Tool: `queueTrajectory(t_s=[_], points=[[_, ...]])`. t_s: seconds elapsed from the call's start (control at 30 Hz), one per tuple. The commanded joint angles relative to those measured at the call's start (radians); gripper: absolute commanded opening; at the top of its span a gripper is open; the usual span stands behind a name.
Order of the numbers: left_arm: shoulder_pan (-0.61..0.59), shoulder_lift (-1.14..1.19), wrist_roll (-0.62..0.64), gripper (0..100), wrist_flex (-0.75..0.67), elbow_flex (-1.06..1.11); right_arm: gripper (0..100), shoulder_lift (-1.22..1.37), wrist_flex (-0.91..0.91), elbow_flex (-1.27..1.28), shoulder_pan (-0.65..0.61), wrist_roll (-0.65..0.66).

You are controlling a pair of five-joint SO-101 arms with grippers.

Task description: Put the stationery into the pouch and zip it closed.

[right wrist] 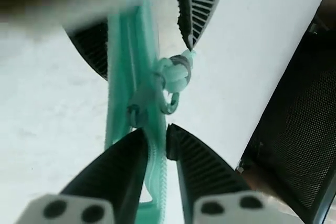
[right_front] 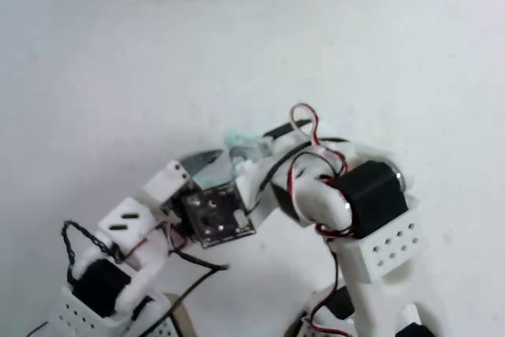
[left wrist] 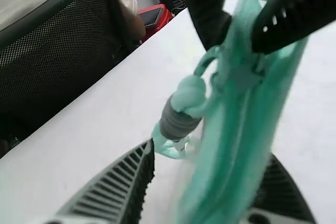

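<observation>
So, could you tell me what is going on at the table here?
Both arms meet over the table at the teal pouch. The right gripper is shut on its zipper edge, and the left gripper sits by the zipper pull. Whether the zip is fully closed cannot be told.

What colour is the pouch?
The pouch is mint green, shown best in the right wrist view.

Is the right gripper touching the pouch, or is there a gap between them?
Touching. In the right wrist view the right gripper pinches the zipper edge of the pouch between both fingers, with no gap on either side.
</observation>
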Motion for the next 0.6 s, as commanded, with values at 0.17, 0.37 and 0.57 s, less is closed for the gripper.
queueTrajectory(t_s=[0.17, 0.37, 0.57], points=[[0.002, 0.001, 0.015, 2, -0.032, -0.009, 1.7, -0.025, -0.136, -0.008, 0.073, -0.072], [0.008, 0.001, 0.02, 2, -0.083, -0.008, 1.8, -0.025, -0.16, -0.008, 0.077, -0.189], [0.001, 0.001, 0.195, 2, -0.092, -0.009, 6.4, -0.027, -0.242, -0.008, 0.136, -0.381]])
